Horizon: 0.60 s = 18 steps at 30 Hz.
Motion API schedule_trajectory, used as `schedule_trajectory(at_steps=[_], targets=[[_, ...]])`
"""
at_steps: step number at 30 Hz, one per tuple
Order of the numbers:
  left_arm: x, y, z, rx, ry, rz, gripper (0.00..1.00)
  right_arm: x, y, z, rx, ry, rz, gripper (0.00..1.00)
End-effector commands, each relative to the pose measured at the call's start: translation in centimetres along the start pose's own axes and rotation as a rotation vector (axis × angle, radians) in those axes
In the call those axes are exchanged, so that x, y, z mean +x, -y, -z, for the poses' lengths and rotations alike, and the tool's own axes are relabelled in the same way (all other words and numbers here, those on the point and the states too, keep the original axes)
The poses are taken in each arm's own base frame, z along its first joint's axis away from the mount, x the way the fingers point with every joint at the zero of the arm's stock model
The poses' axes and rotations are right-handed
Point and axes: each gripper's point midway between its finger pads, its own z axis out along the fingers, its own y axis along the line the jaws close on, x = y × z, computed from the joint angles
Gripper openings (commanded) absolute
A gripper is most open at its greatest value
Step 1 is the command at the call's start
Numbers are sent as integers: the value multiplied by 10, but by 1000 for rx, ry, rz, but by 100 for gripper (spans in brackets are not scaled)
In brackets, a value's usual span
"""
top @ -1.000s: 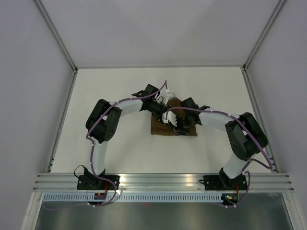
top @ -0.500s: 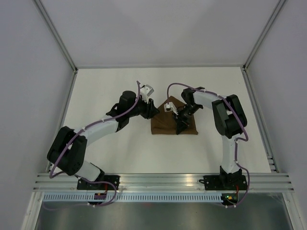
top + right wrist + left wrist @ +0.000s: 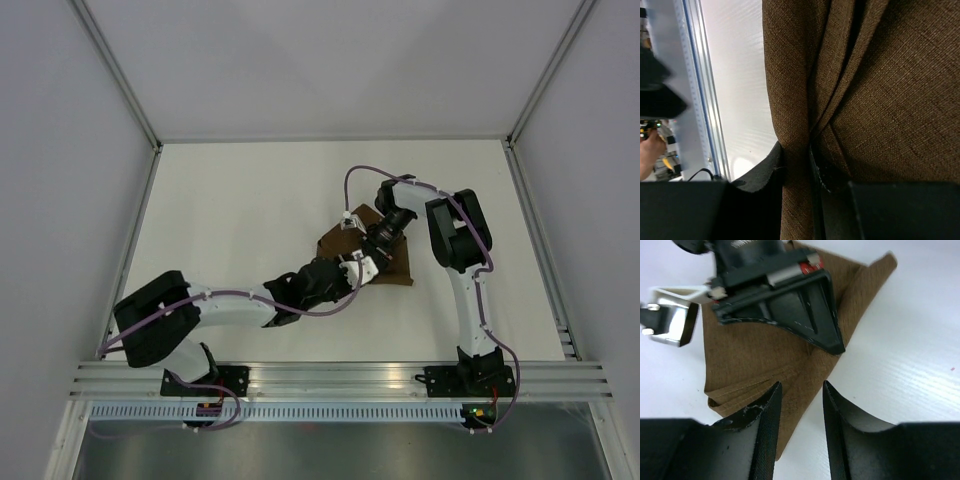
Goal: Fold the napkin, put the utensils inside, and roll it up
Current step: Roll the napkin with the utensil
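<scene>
The dark brown napkin (image 3: 330,248) lies folded in layers on the white table at centre. My right gripper (image 3: 377,243) is over it, and in the right wrist view it (image 3: 797,155) is shut on a raised fold of the napkin (image 3: 890,100). My left gripper (image 3: 352,268) is at the napkin's near left edge. In the left wrist view it (image 3: 801,385) is open and empty, just above the napkin's (image 3: 765,355) near corner, with the right gripper's (image 3: 775,295) fingers pressed on the cloth beyond. The knife is hidden.
White walls close in the table on the left, right and back. An aluminium rail (image 3: 340,375) runs along the near edge by the arm bases. Bare white table (image 3: 230,200) surrounds the napkin.
My left arm has swung from the napkin's far left round to its near left edge, stretching low across the table. My right arm has drawn its elbow back while the gripper stays on the napkin.
</scene>
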Motion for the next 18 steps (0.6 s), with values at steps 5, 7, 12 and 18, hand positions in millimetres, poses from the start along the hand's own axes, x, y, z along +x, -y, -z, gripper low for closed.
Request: schedule_trajectory(at_steps=[5, 7, 12, 18], targets=[[16, 16, -32, 6, -61, -290, 45, 31, 44, -12, 62, -142, -1, 18], [15, 21, -37, 30, -54, -302, 46, 30, 45, -11, 63, -139, -4, 18], [22, 27, -49, 50, -65, -331, 46, 31, 48, -13, 59, -145, -19, 18], [29, 32, -59, 67, -76, -356, 47, 33, 51, -14, 56, -152, -30, 18]])
